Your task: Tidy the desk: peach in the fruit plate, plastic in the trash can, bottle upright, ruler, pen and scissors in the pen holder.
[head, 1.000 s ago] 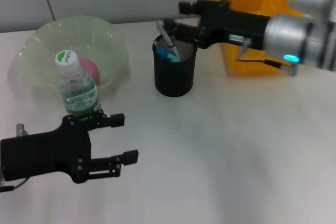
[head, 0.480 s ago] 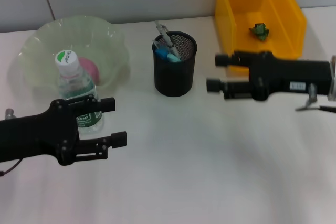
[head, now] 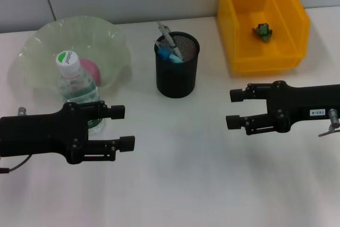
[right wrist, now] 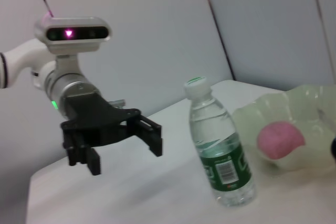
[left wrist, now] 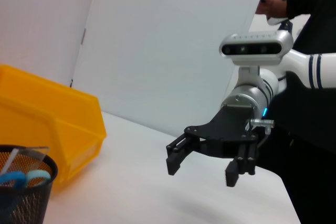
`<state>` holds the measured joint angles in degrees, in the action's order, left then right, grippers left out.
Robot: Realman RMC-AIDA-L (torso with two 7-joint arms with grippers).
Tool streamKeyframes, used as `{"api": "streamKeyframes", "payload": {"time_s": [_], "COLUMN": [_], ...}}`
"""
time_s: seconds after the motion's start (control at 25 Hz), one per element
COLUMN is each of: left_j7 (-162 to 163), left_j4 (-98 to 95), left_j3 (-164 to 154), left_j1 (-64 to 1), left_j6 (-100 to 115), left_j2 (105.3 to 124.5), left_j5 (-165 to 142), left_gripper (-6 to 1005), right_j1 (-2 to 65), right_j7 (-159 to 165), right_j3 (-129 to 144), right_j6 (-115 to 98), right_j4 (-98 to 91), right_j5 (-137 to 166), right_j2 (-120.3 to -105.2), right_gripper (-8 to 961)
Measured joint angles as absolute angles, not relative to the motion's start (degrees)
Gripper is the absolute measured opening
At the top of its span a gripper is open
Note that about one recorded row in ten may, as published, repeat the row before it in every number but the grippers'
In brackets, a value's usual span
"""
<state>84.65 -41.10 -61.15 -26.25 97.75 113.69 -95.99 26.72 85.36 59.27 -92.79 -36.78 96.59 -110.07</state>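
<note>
The left end effector (head: 122, 127) is being held with fingers apart and empty above the tabletop (head: 180, 174), just beside the upright bottle (head: 78, 93). The right end effector (head: 235, 109) is likewise being held apart, below the trash can (head: 234, 30). The peach (head: 89, 70) is being kept in the fruit plate (head: 42, 41), the scissors (head: 171, 55) in the pen holder (head: 177, 75).

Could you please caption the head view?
Both grippers, left and right, hover open over the desk.

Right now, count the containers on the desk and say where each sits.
3: the fruit plate at the robot's far left, the pen holder in the middle, the trash can at the far right. None looks hidden.
</note>
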Motion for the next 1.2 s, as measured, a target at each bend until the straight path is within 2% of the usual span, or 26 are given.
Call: {"api": "streamKeyframes", "payload": {"time_s": [0.32,1.2], "left_j7": [84.82,84.82], "left_j4": [-40.78,-40.78], "left_j3": [-61.01,-60.99], "left_j1": [-26.57,-26.2], "left_j6": [98.24,100.45], "left_j2": [113.35,112.21], "left_j5": [-96.58,-96.59], "left_gripper": [806,806], "right_j1": [28.13,27.62], "right_j7": [85.28,85.52], "right_j3": [59.26,59.11], "right_j6": [-94.5,-96.22], "right_j4": [-34.72,-34.68], "right_j5": [98.54,98.79], "right_j2": [-109.66,-110.09], "right_gripper": [816,816]}}
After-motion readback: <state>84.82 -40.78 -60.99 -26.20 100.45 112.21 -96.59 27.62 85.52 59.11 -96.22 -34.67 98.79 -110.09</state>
